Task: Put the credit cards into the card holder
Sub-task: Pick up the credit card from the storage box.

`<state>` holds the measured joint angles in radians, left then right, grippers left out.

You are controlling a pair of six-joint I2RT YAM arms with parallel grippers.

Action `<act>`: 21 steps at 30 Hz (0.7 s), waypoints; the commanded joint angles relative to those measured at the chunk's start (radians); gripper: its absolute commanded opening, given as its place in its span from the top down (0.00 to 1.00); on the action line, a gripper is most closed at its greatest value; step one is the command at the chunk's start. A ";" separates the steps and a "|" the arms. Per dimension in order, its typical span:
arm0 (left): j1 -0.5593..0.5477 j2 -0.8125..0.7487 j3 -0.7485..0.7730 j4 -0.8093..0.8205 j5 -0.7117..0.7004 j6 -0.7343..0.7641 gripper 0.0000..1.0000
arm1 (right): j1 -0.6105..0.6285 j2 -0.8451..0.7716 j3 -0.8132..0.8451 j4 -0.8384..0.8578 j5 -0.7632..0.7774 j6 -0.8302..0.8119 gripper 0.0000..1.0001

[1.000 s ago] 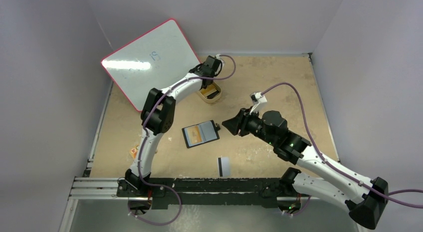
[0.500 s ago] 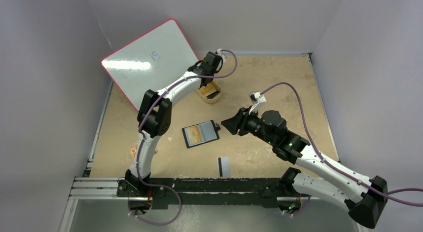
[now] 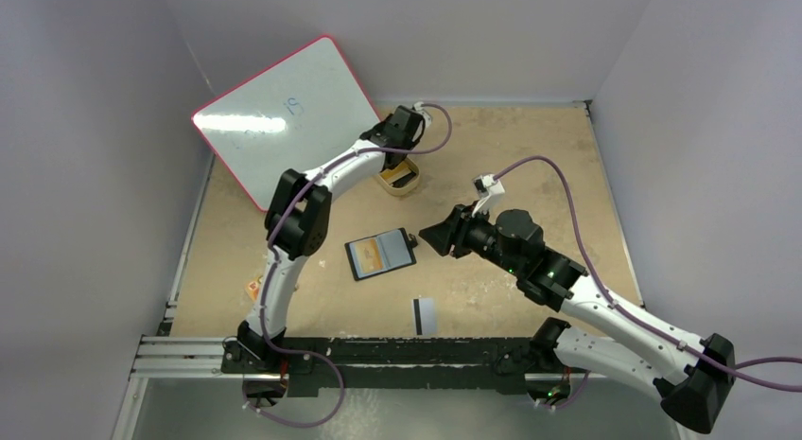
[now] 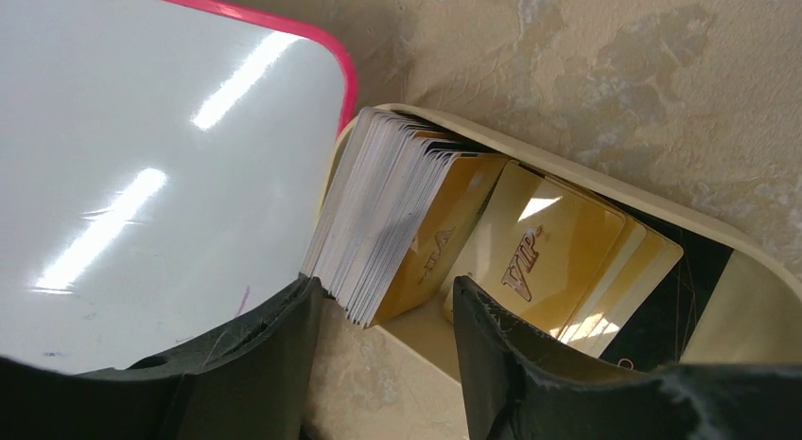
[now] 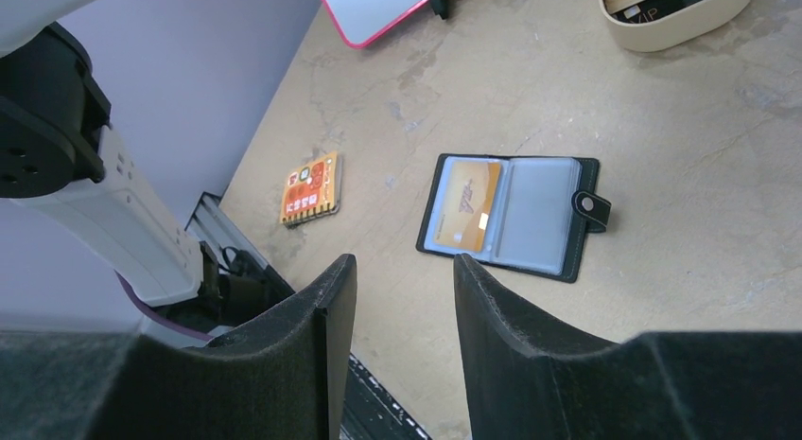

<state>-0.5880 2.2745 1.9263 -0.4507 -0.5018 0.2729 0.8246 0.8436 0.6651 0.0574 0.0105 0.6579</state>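
**Op:** Left gripper status?
**Eng:** Your left gripper (image 4: 388,303) is spread and empty at the tray (image 4: 747,260). The corner of a card stack (image 4: 388,213) shows between its fingers. Beside it, gold cards (image 4: 553,251) read "VIP".
**Op:** Where's the holder?
**Eng:** The holder (image 5: 544,222) lies open mid-table, with one gold card (image 5: 470,203) in its left pocket. Your right gripper (image 5: 405,265) hovers above it, parted and empty. A striped card (image 3: 425,314) lies near the front edge.
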 commanded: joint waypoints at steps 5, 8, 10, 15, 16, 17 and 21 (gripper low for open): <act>0.017 0.054 0.038 0.052 -0.031 0.030 0.47 | 0.002 0.007 0.039 0.023 0.027 -0.014 0.55; 0.019 0.062 0.036 0.066 -0.040 0.035 0.49 | 0.002 0.011 0.039 0.017 0.036 -0.010 0.55; 0.019 0.063 0.036 0.076 -0.047 0.039 0.52 | 0.001 0.004 0.036 0.022 0.043 -0.008 0.55; 0.019 0.060 0.047 0.096 -0.064 0.055 0.57 | 0.002 0.000 0.050 0.013 0.056 -0.025 0.54; 0.019 0.062 0.049 0.099 -0.071 0.059 0.58 | 0.002 0.001 0.052 0.012 0.057 -0.026 0.54; 0.019 0.063 0.051 0.103 -0.077 0.064 0.59 | 0.002 0.004 0.053 0.011 0.057 -0.025 0.54; 0.019 0.067 0.057 0.107 -0.092 0.073 0.61 | 0.002 0.009 0.048 0.019 0.052 -0.020 0.54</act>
<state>-0.5762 2.3402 1.9297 -0.3969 -0.5545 0.3191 0.8246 0.8555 0.6693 0.0486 0.0399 0.6495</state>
